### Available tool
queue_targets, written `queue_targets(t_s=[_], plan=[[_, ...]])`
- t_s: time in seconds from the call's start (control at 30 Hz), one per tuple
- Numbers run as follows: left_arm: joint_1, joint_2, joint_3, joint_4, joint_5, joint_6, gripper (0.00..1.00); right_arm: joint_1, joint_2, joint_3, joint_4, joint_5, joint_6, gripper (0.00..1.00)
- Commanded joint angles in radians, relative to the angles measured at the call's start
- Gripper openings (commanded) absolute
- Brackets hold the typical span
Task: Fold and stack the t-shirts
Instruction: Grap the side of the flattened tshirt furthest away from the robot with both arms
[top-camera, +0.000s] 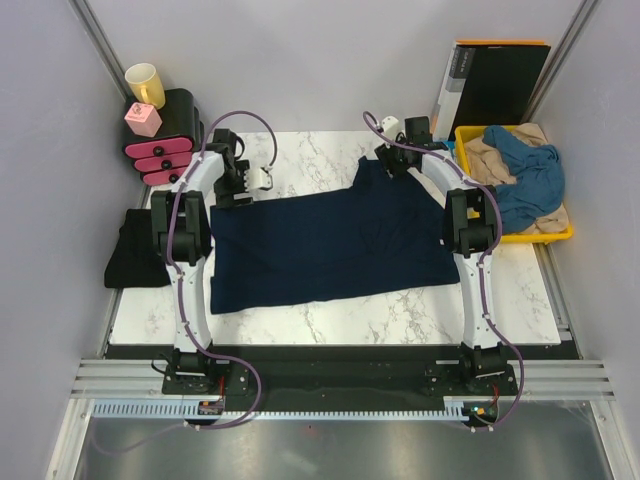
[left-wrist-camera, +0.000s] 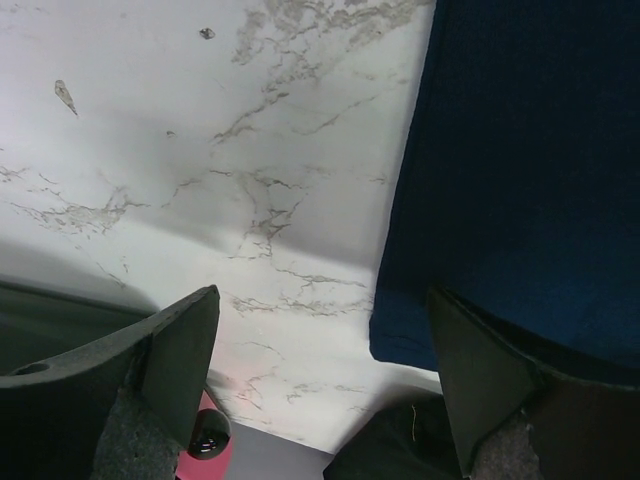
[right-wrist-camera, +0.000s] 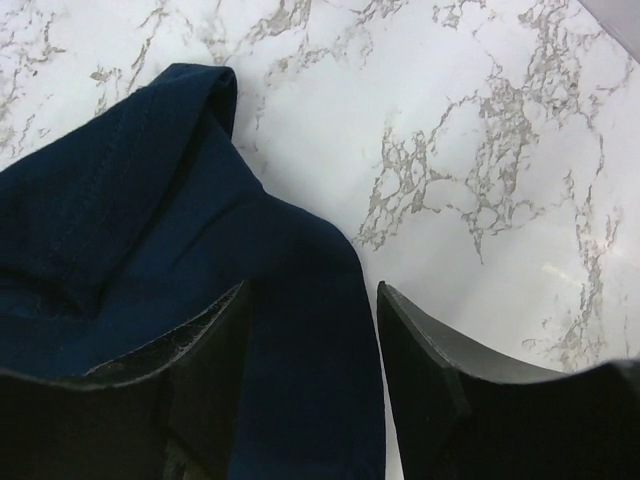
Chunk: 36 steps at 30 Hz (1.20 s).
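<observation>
A spread t-shirt (top-camera: 330, 245) covers the centre of the surface (top-camera: 400, 310), with the left hand (top-camera: 262, 180) at its upper-left corner and the right hand (top-camera: 388, 160) at its upper-right corner. At frame left a folded t-shirt (top-camera: 138, 250) lies by the surface's edge, and behind it a drawer unit (top-camera: 165, 140) carries a cup (top-camera: 146, 84) and a small box (top-camera: 143, 120). At right a tray (top-camera: 540, 238) holds heaped t-shirts (top-camera: 520, 175), with a folder (top-camera: 497, 85) standing behind it.

White arm links (top-camera: 197, 300), black joints (top-camera: 170, 232), purple cables (top-camera: 243, 114).
</observation>
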Motion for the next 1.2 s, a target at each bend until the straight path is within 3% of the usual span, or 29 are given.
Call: queue_targets(t_s=[0.0, 0.1, 0.2, 0.23, 0.27, 0.3, 0.37, 0.43, 0.9, 0.93, 0.97, 1.17], plan=[[0.002, 0.057, -0.040, -0.051, 0.023, 0.039, 0.90, 0.003, 0.036, 0.031, -0.082, -0.033, -0.031, 0.60], [-0.008, 0.055, -0.063, -0.059, 0.025, 0.039, 0.86, 0.003, 0.039, 0.036, -0.083, -0.017, -0.028, 0.59], [-0.018, 0.051, -0.083, -0.068, 0.034, 0.037, 0.71, 0.001, 0.040, 0.044, -0.083, -0.006, -0.030, 0.56], [-0.021, 0.050, -0.088, -0.068, 0.034, 0.039, 0.36, 0.003, 0.042, 0.044, -0.085, -0.004, -0.030, 0.54], [-0.025, 0.052, -0.093, -0.068, 0.034, 0.036, 0.16, 0.003, 0.041, 0.041, -0.085, -0.004, -0.031, 0.51], [-0.029, 0.054, -0.093, -0.068, 0.035, 0.034, 0.02, 0.003, 0.039, 0.039, -0.088, -0.003, -0.031, 0.42], [-0.032, 0.055, -0.091, -0.070, 0.039, 0.024, 0.02, 0.003, 0.036, 0.033, -0.095, -0.003, -0.034, 0.30], [-0.038, 0.052, -0.088, -0.068, 0.048, 0.011, 0.02, 0.003, 0.027, 0.025, -0.097, 0.003, -0.036, 0.02], [-0.043, -0.040, -0.062, 0.007, 0.065, -0.051, 0.02, 0.003, -0.107, -0.035, -0.062, 0.028, -0.131, 0.00], [-0.043, -0.045, -0.063, 0.009, 0.071, -0.055, 0.02, 0.004, -0.114, -0.050, -0.034, 0.048, -0.125, 0.08], [-0.045, -0.049, -0.065, 0.010, 0.074, -0.059, 0.02, 0.001, -0.121, -0.058, -0.017, 0.054, -0.116, 0.32], [-0.055, -0.094, -0.134, 0.016, 0.069, -0.068, 0.02, -0.026, -0.150, -0.110, 0.096, 0.039, 0.010, 0.63]])
